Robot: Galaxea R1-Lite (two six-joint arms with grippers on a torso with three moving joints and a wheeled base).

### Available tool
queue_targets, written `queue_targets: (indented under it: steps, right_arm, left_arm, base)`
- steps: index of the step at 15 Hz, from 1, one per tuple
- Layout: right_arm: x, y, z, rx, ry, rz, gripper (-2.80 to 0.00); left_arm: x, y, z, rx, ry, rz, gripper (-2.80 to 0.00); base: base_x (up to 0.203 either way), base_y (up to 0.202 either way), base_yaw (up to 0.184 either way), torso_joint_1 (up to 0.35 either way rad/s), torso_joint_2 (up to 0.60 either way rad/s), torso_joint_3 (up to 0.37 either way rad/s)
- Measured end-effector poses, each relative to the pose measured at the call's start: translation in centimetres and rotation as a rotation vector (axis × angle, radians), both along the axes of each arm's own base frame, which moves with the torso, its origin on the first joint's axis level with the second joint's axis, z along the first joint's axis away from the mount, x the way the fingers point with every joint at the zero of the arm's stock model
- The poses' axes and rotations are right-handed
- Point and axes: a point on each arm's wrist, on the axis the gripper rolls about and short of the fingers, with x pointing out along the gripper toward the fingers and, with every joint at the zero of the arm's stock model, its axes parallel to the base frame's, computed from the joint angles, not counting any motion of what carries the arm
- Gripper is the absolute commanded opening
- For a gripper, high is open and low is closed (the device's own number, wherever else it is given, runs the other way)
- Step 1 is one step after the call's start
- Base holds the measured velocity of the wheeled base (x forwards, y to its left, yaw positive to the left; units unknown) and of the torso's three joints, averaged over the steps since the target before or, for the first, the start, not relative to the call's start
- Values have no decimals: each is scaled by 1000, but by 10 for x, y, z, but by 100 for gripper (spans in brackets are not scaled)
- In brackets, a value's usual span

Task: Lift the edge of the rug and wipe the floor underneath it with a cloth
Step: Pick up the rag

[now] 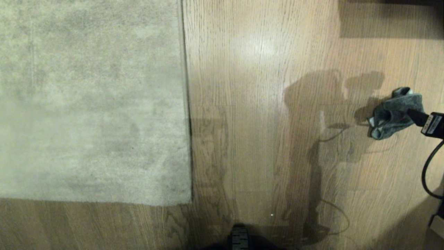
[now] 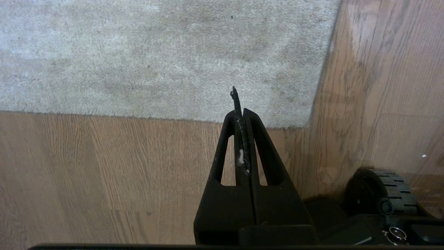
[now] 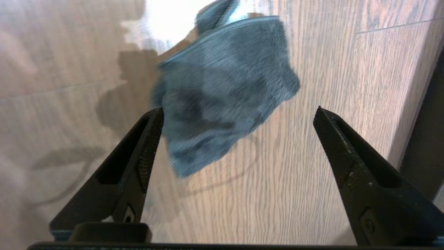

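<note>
Your floor (image 1: 263, 104) of light wood-grain planks fills the right and near parts of the head view, with a bright sheen patch far centre and the robot's shadow across the right half. The pale mottled rug (image 1: 90, 100) covers the left and far-left area, lying flat; its rug edge (image 1: 187, 104) runs straight from far to near, ending at a near corner. You have the cloth (image 1: 395, 113), a crumpled dark grey rag with lighter edging, on the planks at the far right, well apart from the rug. Your right end effector (image 3: 237, 114) reaches in at the cloth with its fingers spread wide, gripping nothing, one fingertip (image 3: 156, 116) at the cloth's border. Your left end effector (image 2: 242, 114) is pressed closed and empty, over the rug's near corner.
</note>
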Motion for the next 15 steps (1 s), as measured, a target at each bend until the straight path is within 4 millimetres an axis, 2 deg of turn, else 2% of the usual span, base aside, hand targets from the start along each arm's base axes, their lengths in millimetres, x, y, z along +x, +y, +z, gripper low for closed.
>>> queue_targets:
  steps: [12,15]
  right_arm:
    - [32,-14,-20,124,44,20,0]
    - [36,-14,-22,132,51,81,0]
  left_arm:
    - [0,0,0,0,0,0,-280]
    - [0,0,0,0,0,0,-280]
  base:
    - [0,0,0,0,0,0]
    - [0,0,0,0,0,0]
